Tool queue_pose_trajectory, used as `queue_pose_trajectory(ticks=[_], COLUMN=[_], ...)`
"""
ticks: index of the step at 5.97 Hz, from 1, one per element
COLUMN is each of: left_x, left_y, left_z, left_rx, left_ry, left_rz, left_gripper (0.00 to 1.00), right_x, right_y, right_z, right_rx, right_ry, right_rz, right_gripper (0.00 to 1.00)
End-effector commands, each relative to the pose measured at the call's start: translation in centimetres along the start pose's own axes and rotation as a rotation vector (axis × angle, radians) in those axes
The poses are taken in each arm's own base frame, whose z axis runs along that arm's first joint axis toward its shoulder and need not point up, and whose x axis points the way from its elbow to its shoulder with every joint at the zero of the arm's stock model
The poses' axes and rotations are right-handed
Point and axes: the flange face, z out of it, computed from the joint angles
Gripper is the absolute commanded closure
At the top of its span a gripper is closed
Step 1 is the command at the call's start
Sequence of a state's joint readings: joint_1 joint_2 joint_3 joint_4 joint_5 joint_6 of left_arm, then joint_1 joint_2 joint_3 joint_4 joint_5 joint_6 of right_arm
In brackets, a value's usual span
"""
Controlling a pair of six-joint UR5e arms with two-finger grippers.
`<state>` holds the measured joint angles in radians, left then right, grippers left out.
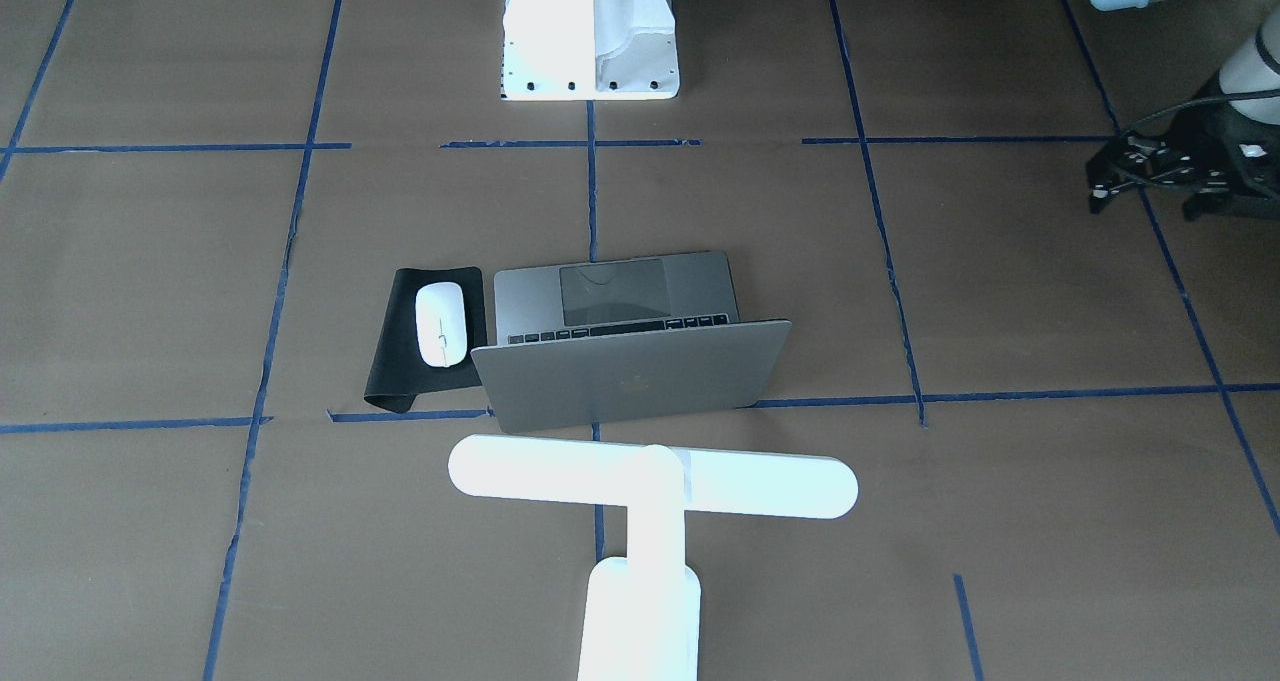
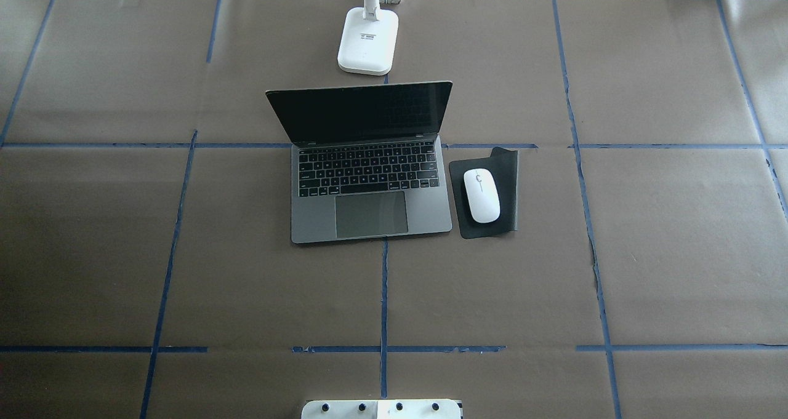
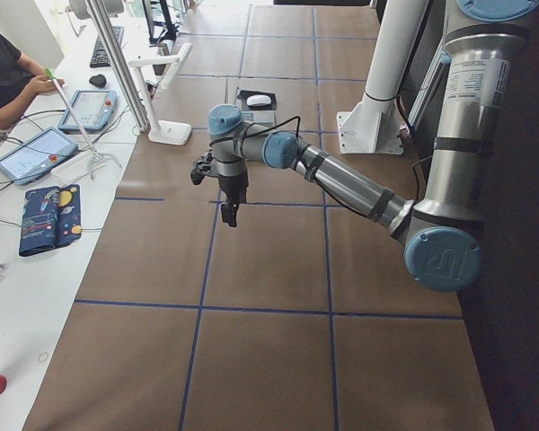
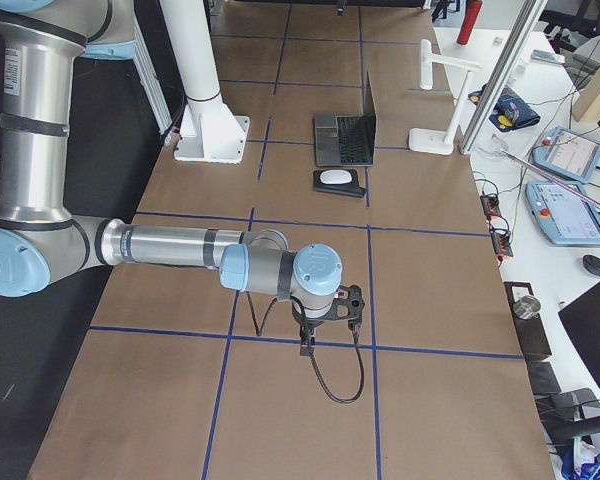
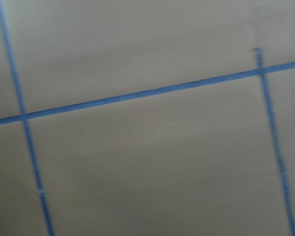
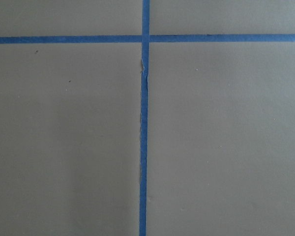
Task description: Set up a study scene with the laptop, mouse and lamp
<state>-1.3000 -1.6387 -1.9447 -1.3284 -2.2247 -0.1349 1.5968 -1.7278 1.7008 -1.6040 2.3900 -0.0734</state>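
Note:
The silver-grey laptop (image 2: 369, 219) stands open at the table's middle, its screen facing the robot; its lid (image 1: 630, 376) shows in the front-facing view. The white mouse (image 2: 481, 195) lies on a black mat (image 2: 508, 185) just right of the laptop, and it also shows in the front-facing view (image 1: 441, 324). The white lamp (image 1: 652, 481) stands upright behind the laptop, with its base (image 2: 367, 40) at the far edge. My left gripper (image 1: 1150, 186) hovers far off to the left, empty; I cannot tell whether it is open or shut. My right gripper (image 4: 308, 345) hovers far to the right; I cannot tell whether it is open or shut.
The white bolted pedestal (image 1: 590, 31) stands at the robot's side of the table. Blue tape lines cross the brown paper cover. Both wrist views show only paper and tape. Tablets, cables and an operator (image 3: 4, 81) are beyond the table's far edge.

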Motion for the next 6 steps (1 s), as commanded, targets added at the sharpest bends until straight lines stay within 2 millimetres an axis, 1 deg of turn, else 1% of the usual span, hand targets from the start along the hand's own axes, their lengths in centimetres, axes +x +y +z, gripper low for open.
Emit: queue_pose_trajectory(ticks=[1,2,3,4,5,6], left_x=[-7.3,-10.0,-13.4,-16.3,-19.2,-21.0], left_y=[1.0,1.4,2.0,2.8,4.9,6.8], left_z=[0.3,0.8,0.8,1.4,3.7,5.7], left_rx=[-0.011,-0.022,-0.025,-0.036,-0.05,-0.04], left_ry=[0.002,0.001,0.0,0.005,0.072,0.112], left_rz=[-0.007,-0.01,0.0,-0.019,-0.05,-0.078], left_gripper=[0.0,0.0,0.0,0.0,0.0,0.0], right_x=[1.1,1.2,1.2,1.2,1.1,1.1], right_y=[-0.3,-0.3,-0.4,-0.4,-0.5,-0.5], right_z=[0.3,0.0,-0.1,-0.1,-0.2,-0.2], right_rx=[0.033,0.04,0.043,0.043,0.045,0.046], right_ry=[0.006,0.006,0.006,0.006,0.004,0.004], right_rz=[-0.012,0.009,0.044,0.046,0.044,0.043], right_gripper=[0.0,0.0,0.0,0.0,0.0,0.0])
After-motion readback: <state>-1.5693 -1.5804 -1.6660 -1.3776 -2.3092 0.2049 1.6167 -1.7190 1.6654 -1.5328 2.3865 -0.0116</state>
